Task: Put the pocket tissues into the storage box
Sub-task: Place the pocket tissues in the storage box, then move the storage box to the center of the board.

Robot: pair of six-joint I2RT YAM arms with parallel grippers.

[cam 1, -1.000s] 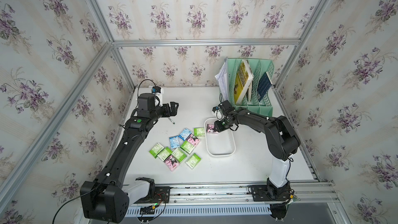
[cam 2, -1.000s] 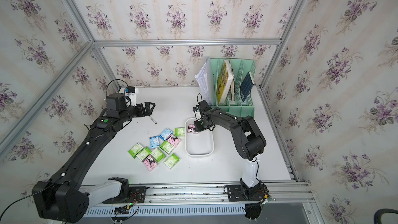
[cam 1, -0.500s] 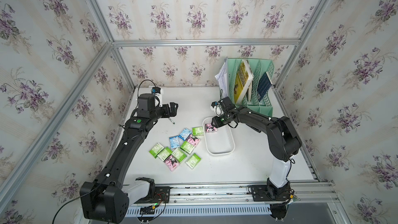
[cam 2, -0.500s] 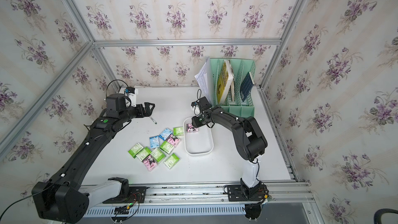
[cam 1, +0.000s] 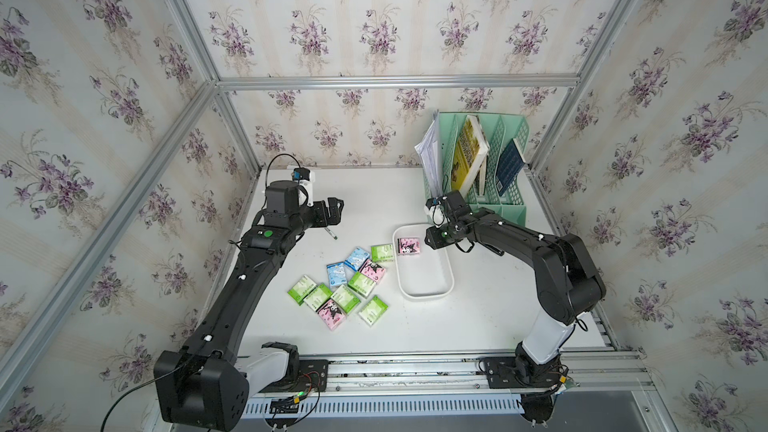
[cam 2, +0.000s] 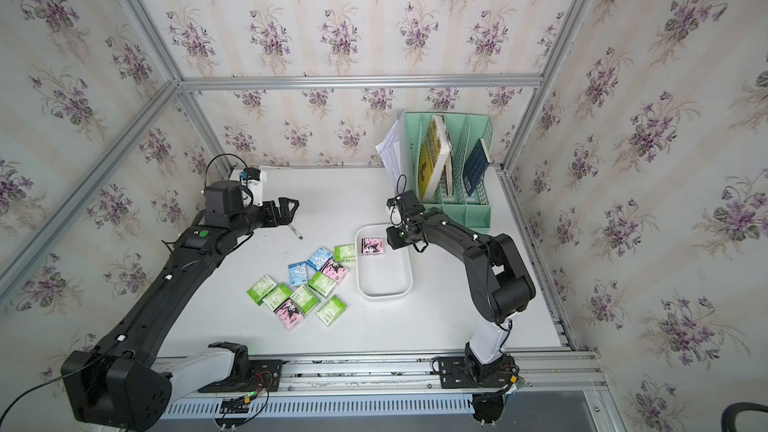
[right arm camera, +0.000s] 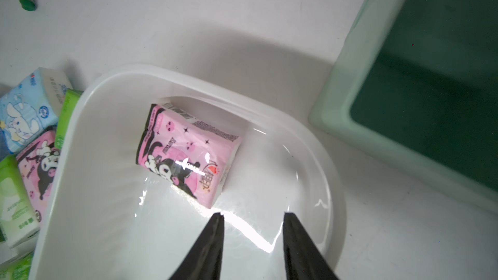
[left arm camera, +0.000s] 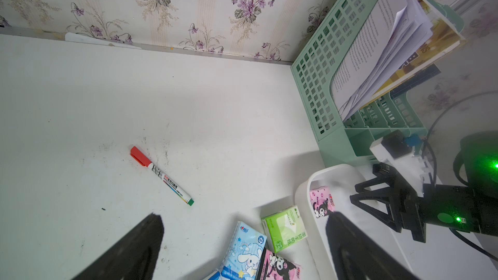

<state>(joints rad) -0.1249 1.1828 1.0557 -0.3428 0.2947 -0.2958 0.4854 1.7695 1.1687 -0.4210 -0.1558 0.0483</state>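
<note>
The white storage box (cam 1: 424,278) (cam 2: 384,280) lies right of centre on the table. One pink pocket tissues packet (cam 1: 409,246) (right arm camera: 186,152) lies flat at its far end. Several green, pink and blue packets (cam 1: 347,286) (cam 2: 305,288) lie in a loose cluster left of the box. My right gripper (cam 1: 430,238) (right arm camera: 252,216) hovers over the box's far end, just right of the pink packet, open with nothing between its fingers. My left gripper (cam 1: 334,211) (left arm camera: 244,218) hangs open and empty over the table's far left, apart from the packets.
A red-capped marker pen (cam 1: 331,233) (left arm camera: 161,176) lies under the left gripper. A mint-green file organiser (cam 1: 482,168) (left arm camera: 336,76) with papers and books stands at the back right, close behind the right wrist. Walls close in the table on three sides.
The pink packet, held by the right gripper a second ago, now lies loose in the box. The right gripper has opened and drawn back to the right. The left arm has not moved.
</note>
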